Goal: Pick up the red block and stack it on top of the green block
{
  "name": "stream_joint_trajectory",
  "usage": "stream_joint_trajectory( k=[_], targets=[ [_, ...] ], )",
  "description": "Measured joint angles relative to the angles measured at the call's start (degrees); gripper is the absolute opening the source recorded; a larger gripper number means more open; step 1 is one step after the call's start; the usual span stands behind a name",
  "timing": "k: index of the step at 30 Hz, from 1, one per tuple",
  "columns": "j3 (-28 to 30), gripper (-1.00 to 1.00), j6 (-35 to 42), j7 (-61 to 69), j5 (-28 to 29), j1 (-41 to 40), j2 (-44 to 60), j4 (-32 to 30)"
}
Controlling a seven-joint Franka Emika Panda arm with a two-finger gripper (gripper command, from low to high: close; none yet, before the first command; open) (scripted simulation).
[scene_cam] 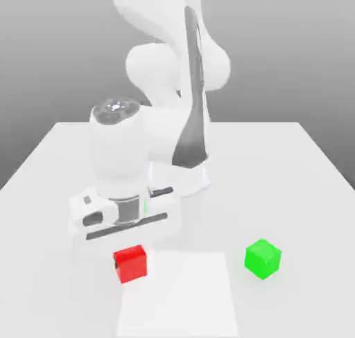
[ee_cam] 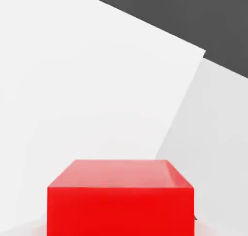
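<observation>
pincer (scene_cam: 130, 250): mine, clamped on red block (scene_cam: 131, 263).
risk: block slips during lift; green block (scene_cam: 263, 258) waits at 3 o'clock.

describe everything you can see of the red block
The red block is a small plain cube, bright red with matte faces and no markings. It is held in the gripper just above the white table, at the corner of a paler square patch. The robot's hand is lowered directly over it. The green block stands apart on the exterior view's right, not touching it.
</observation>
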State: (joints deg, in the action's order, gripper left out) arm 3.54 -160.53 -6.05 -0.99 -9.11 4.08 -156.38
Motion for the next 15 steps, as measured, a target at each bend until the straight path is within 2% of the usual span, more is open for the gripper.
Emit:
stream_joint_trajectory(
  k=[8, 15],
  targets=[
    [-3.9, -1.00, 3.3, -7.1, 2.5, 6.9, -4.3, -1.4],
    [-7.0, -1.00, 5.0, -12.8, 2.5, 14.5, -7.0, -2.5]
  ],
)
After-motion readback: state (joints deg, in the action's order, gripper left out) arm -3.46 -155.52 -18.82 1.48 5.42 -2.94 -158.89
